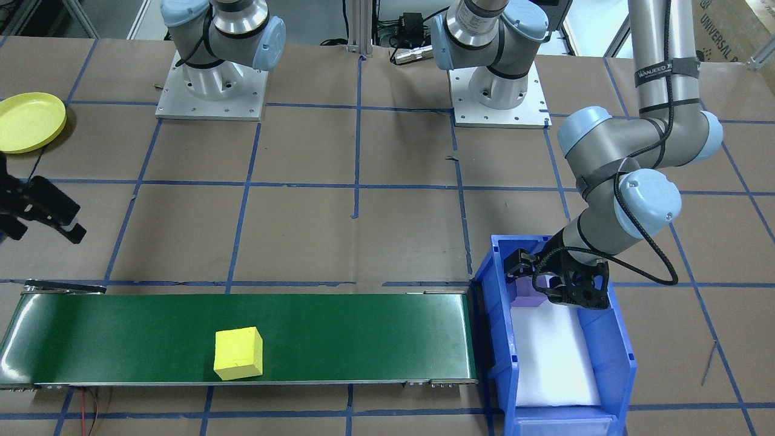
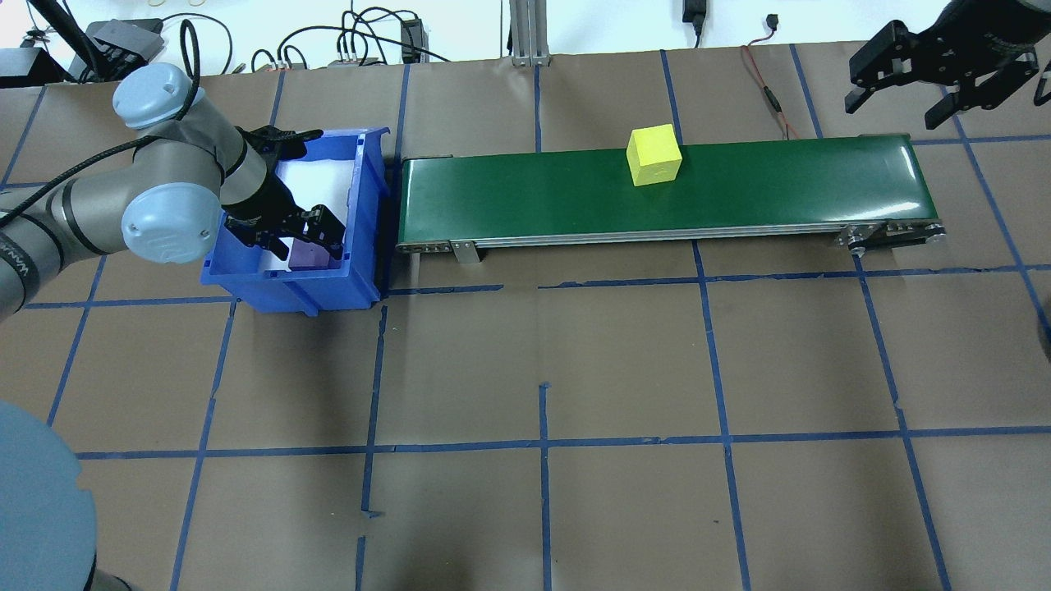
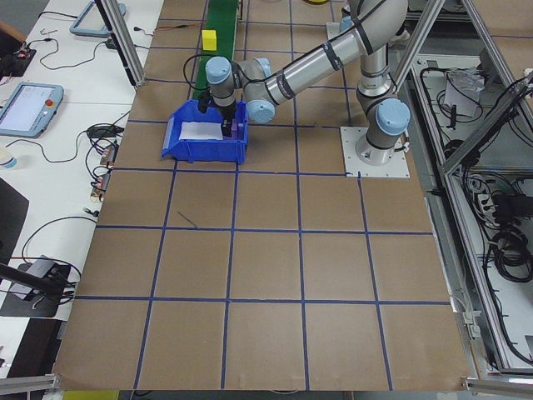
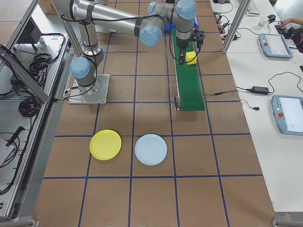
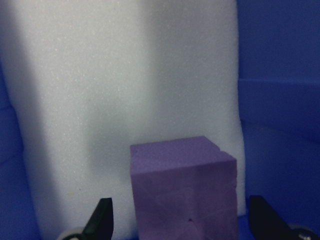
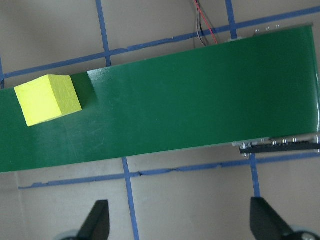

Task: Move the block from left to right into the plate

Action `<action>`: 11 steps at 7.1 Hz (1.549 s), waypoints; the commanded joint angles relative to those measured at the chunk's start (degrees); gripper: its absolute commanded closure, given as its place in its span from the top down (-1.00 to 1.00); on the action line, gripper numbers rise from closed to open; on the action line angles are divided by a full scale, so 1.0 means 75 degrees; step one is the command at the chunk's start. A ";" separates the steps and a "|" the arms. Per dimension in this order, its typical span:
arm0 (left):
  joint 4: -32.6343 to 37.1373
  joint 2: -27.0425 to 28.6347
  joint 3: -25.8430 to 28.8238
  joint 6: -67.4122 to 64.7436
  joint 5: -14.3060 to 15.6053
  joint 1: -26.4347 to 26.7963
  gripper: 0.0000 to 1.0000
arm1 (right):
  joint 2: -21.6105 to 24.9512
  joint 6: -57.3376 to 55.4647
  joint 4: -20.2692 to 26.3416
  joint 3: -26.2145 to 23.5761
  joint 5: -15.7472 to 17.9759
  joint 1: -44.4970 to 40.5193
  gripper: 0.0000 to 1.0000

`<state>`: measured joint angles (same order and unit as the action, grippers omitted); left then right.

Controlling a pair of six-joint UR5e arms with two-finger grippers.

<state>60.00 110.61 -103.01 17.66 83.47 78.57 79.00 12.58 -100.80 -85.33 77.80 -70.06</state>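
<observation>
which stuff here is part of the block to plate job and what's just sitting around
Job: yellow block on green conveyor; purple block in blue bin; yellow plate; left gripper; right gripper.

Lying about: pale blue plate, white foam pad.

In the front-facing view a black strap (image 1: 665, 68) around the upper tube of the left arm (image 1: 660, 54) carries white letters that read about as "WANJEED", though the first letter is not sure. At the top right corner of the same view a brown cardboard box (image 1: 729, 27) shows the printed word "UNIVERSAL", and the following word is cut by the picture edge. No other text, number or sign is readable in the pictures.
</observation>
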 commanded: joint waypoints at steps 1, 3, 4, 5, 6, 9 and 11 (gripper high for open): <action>0.0004 -0.0006 0.0081 0.0024 0.0003 0.0000 0.06 | -0.0782 0.1362 -0.1085 0.0047 -0.0224 0.0131 1.00; -0.0031 -0.0029 0.0199 0.0047 0.0003 -0.0058 -0.15 | -0.0854 0.2259 -0.1138 -0.0187 -0.0643 0.0492 1.00; -0.0008 -0.0203 0.0373 -0.0034 0.0026 -0.0058 -0.15 | -0.0854 0.2701 -0.1150 -0.0351 -0.0879 0.0506 1.00; 0.0027 -0.0414 0.0746 -0.0058 0.0061 -0.0047 -0.15 | -0.0854 0.2996 -0.1266 -0.0422 -0.0892 0.0506 1.00; 0.0549 -0.0741 0.1249 -0.0116 0.0039 -0.0047 -0.15 | -0.0854 0.3010 -0.1383 -0.0469 -0.0881 0.0506 1.00; 0.0954 -0.1247 0.1909 -0.1227 -0.0392 0.0735 -0.14 | -0.1296 0.2975 -0.2074 -0.0400 -0.0857 0.0541 1.00; 0.0802 -0.1132 0.2086 -0.2409 -0.0419 0.1473 -0.14 | -0.1860 0.2882 -0.2064 0.0125 -0.0916 0.0705 1.00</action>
<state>66.87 101.77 -88.07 4.37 80.73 86.28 67.53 34.53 -116.06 -86.73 71.11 -65.27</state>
